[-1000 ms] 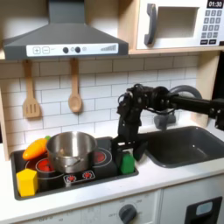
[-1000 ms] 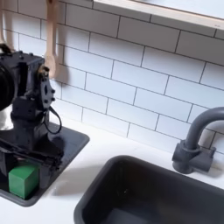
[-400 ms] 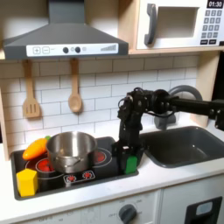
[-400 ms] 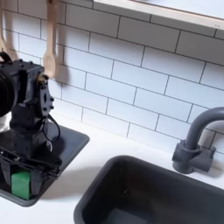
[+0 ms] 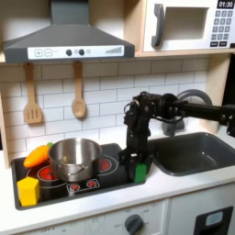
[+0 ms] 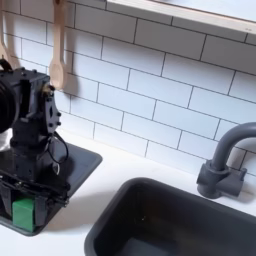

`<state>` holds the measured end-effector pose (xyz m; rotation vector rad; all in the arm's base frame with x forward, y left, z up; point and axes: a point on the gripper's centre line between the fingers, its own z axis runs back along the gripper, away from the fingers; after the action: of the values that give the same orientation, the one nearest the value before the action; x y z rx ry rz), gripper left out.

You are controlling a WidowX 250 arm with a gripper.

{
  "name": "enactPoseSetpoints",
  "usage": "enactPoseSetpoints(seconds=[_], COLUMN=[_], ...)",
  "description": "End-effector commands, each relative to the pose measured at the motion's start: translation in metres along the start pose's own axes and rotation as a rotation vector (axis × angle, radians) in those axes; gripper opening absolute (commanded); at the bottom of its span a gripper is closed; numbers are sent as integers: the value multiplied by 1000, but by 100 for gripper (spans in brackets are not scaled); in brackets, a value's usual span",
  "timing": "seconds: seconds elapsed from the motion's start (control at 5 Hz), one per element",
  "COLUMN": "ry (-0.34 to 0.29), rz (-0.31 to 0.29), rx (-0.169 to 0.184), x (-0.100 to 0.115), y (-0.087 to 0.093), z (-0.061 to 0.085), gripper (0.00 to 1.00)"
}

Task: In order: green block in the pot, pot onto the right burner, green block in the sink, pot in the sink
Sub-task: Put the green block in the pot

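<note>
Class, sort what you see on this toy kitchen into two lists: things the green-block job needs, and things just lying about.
Needed: green block, pot, right burner, sink, pincer.

Lying about: yellow block, carrot, spatula, wooden spoon, microwave.

The gripper point(image 6: 24, 205) hides much of the green block point(image 6: 22, 211) in the second exterior view; the sink point(image 6: 160, 225) is cut off at the bottom edge. Jaw contact is unclear.
</note>
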<state>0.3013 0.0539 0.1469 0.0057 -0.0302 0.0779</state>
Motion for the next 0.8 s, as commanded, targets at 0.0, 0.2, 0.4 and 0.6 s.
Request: enactPoseSetpoints(seconds=[0.0,0.2,0.4,0.6], ry=[-57,-76,-137,-181], rz=[8,17,50,108], rx=[-2,2,22,40], x=[9,15,22,31], y=[3,7,15,31], z=[46,68,89,101], gripper=[0,0,0,0])
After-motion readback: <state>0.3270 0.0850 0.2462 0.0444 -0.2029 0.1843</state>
